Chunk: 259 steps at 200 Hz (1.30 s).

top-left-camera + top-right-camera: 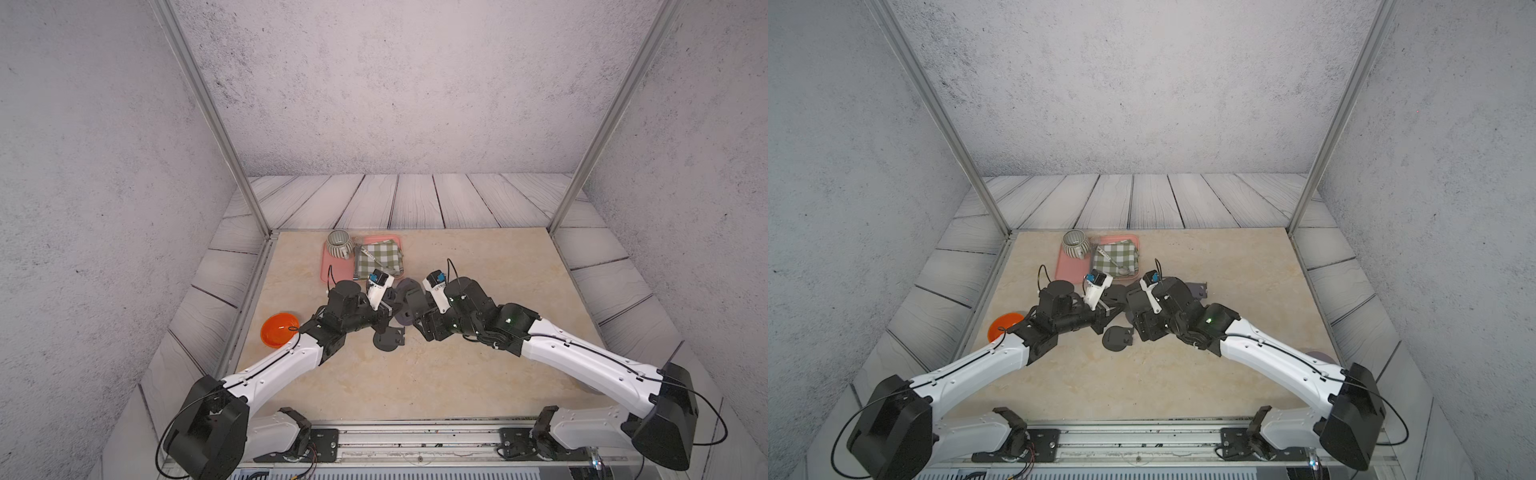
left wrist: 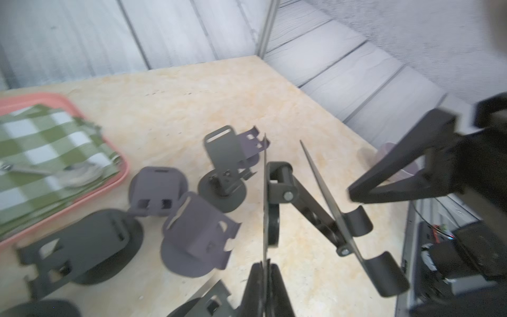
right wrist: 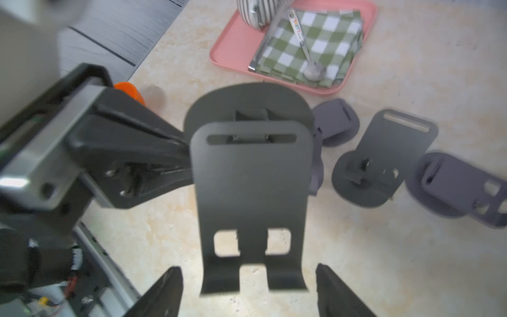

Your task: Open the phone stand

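The stand (image 3: 249,186) is held off the table (image 1: 457,374) near its middle, just in front of the tray (image 3: 365,41), between the two wrists. In both top views it is mostly hidden by them.

The left gripper (image 2: 264,267) is seen clamped on the stand's round base. In the left wrist view the base is seen edge-on as a thin line pinched between the two fingers (image 2: 277,291). In the right wrist view the same grip is seen from the side, at the rim of the base.

The stand is seen unfolded. Its hinged arm is angled away from the base, and its back plate is tilted, with two hooked lips at the lower end.

The right gripper (image 3: 247,266) is spread wide, with its fingers (image 3: 164,293) standing on either side of the plate's lipped end. A gap is seen on each side, so nothing is gripped or touched by it.

Other stands (image 2: 196,237) are scattered on the table next to the tray, some folded flat and some raised. A checked cloth (image 3: 315,35), a spoon (image 3: 314,71) and a striped cup (image 1: 338,243) are carried on the tray. An orange bowl (image 1: 279,329) is set at the table's left edge.
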Each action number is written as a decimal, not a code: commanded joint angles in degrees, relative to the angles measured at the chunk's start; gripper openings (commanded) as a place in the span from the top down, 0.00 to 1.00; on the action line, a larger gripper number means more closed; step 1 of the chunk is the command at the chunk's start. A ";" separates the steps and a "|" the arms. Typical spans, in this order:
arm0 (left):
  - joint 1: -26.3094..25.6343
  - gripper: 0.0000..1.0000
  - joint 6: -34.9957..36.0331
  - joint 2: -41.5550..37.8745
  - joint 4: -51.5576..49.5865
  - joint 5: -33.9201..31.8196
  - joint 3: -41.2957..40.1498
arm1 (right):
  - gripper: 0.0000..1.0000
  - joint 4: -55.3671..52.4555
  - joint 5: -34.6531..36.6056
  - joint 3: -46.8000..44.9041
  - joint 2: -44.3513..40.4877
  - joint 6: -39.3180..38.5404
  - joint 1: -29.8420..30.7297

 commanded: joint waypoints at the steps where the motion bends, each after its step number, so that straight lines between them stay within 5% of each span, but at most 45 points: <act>1: 0.77 1.00 -0.41 -0.60 -3.18 -3.45 -1.17 | 0.01 1.69 -1.58 1.72 0.12 -0.69 -0.23; 187: 0.77 1.00 0.47 -4.69 -1.73 0.74 -3.75 | 0.00 8.16 -5.27 9.66 16.69 -2.73 -3.65; 259: 0.77 1.00 0.68 -3.90 -1.13 1.00 -3.59 | 0.18 12.52 -11.98 8.84 18.19 -1.41 -4.51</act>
